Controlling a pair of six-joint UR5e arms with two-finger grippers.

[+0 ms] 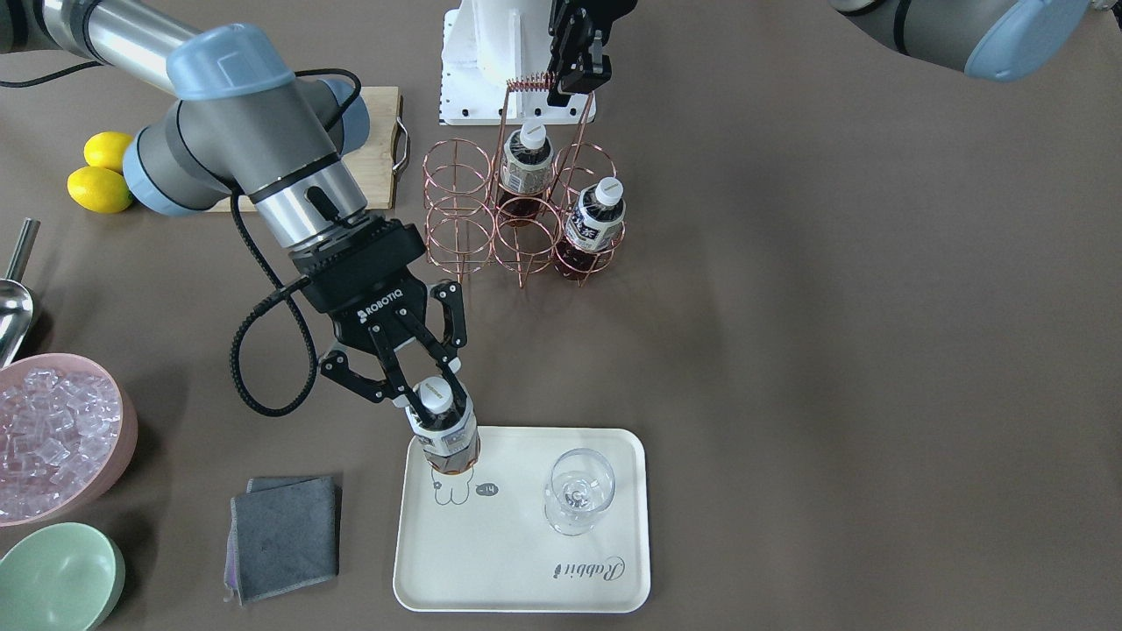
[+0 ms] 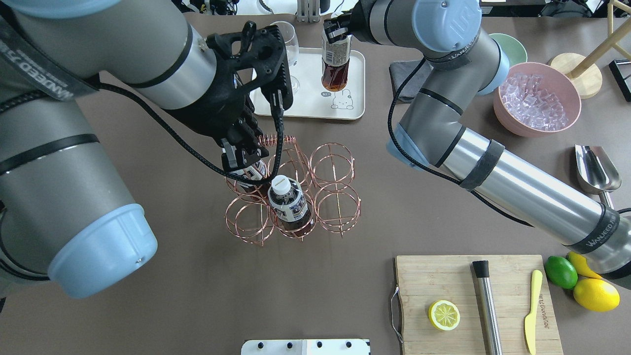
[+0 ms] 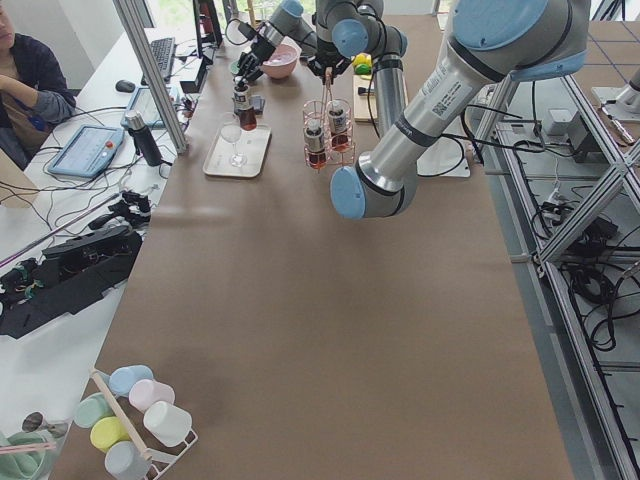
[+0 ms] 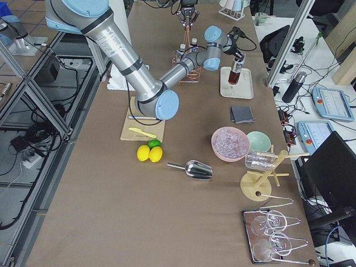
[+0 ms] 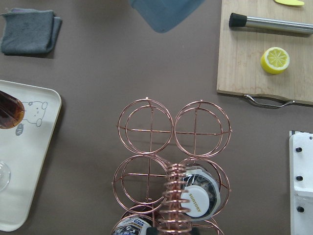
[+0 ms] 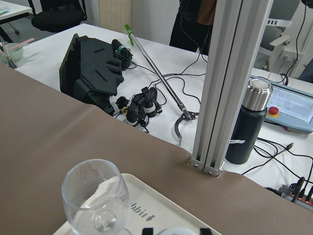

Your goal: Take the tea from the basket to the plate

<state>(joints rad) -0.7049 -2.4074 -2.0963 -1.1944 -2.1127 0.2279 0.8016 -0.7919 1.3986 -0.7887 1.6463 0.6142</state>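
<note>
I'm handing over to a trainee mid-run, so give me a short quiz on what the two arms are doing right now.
1. True or false: the right gripper is shut on a tea bottle over the plate.
2. How many bottles stand in the basket? A one, B two, C four.
3. Fill in: the left gripper grips the basket's ____.
Key: 1 true; 2 B; 3 handle.
</note>
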